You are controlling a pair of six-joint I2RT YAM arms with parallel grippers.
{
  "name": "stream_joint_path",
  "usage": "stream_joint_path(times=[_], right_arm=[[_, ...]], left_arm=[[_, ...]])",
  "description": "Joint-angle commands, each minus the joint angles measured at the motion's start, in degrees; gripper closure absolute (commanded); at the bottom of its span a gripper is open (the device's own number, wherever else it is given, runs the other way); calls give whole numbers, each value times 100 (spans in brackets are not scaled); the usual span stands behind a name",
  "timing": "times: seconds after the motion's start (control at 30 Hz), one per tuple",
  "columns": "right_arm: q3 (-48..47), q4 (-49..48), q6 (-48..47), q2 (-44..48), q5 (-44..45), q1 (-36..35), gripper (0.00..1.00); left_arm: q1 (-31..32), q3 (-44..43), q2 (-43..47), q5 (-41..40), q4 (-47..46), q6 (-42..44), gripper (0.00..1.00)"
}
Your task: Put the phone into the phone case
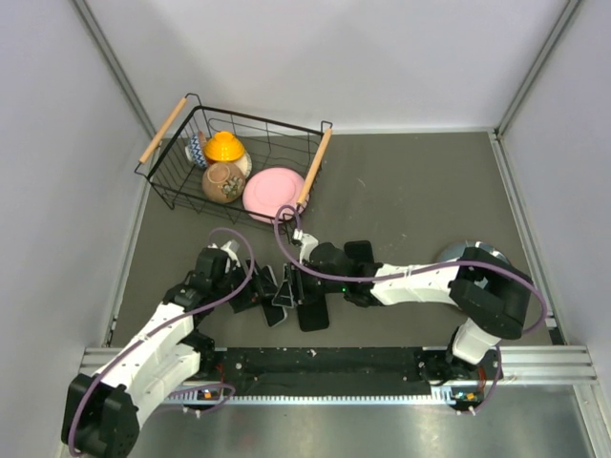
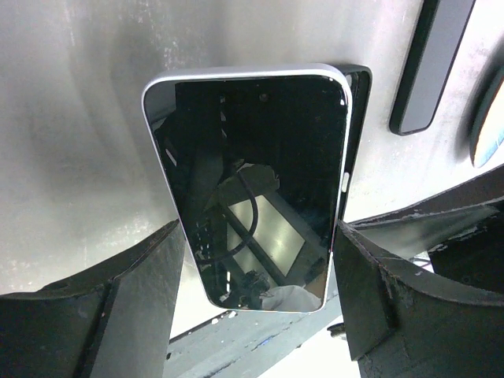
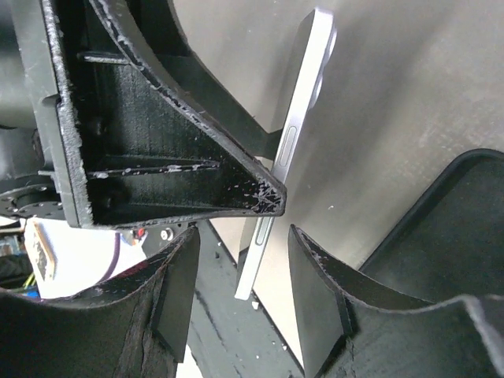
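The phone (image 2: 252, 189), dark screen and silver rim, is held off the table between my left gripper's fingers (image 2: 118, 307), which press on its two long edges. My left gripper (image 2: 258, 230) is shut on it. In the right wrist view the phone (image 3: 303, 102) shows edge-on and tilted. My right gripper (image 3: 242, 244) is open, with one finger on each side of the phone's lower end. The black phone case (image 3: 449, 228) lies flat just to the right, and it also shows in the top view (image 1: 313, 313). Both grippers (image 1: 265, 291) (image 1: 291, 277) meet at the near middle.
A wire basket (image 1: 277, 122) with wooden handles stands at the back left, holding a pink plate (image 1: 272, 191), a brown pot (image 1: 222, 181) and an orange-lidded item (image 1: 224, 146). A silvery round object (image 1: 468, 253) sits by the right arm. The metal rail (image 1: 334, 367) runs along the near edge.
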State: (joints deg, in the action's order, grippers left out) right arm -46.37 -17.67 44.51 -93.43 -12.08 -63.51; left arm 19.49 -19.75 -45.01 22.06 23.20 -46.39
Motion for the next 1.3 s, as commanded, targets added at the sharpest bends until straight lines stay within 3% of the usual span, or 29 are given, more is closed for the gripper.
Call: stream_joint_path(times=[0.0,0.33,0.43,0.47,0.53,0.6,0.67,0.9,0.97,1.03,1.07,1.1,1.2,1.23,1.27], right_arm=[[-347,493,-267,-114,416,-74,52],[-338,352,-233,-308,399,-101,66],[-320,203,-198,-299,416,-92,88],[-250,124,-180,-273,417,-101,98],[-189,9,-101,-150,451,-92,100],[-188,175,-101,8,478,-92,100],[-145,272,-92,122,592,-83,100],[461,448,189,1141,697,119,100],[602,703,189,1519,794,189,100],[681,1035,216,1861,925,207,100],[708,1142,233,1968,961,233,100],[752,1204,277,2056,988,251,100],[1024,1328,435,2416,1163,251,100],[1181,1336,470,2513,1190,251,100],[1252,1371,514,2627,1181,260,100]], left_arm=[[108,-249,63,-35,-536,-248,100],[293,-161,54,-18,-720,-432,100],[301,-135,54,166,-887,-502,97],[310,-152,63,262,-905,-459,93],[328,-205,124,290,-879,-380,80],[337,-362,212,106,-669,-213,47],[337,-494,370,9,-422,84,25],[337,-1207,608,-115,132,587,18],[337,-1225,599,-149,123,605,21],[328,-1189,547,-124,80,649,32],[328,-1154,503,-71,27,666,41],[328,-1137,433,-36,18,684,58],[337,-1075,292,192,-17,815,83],[337,-1058,257,254,-43,894,99],[337,-988,248,307,-79,904,100]])
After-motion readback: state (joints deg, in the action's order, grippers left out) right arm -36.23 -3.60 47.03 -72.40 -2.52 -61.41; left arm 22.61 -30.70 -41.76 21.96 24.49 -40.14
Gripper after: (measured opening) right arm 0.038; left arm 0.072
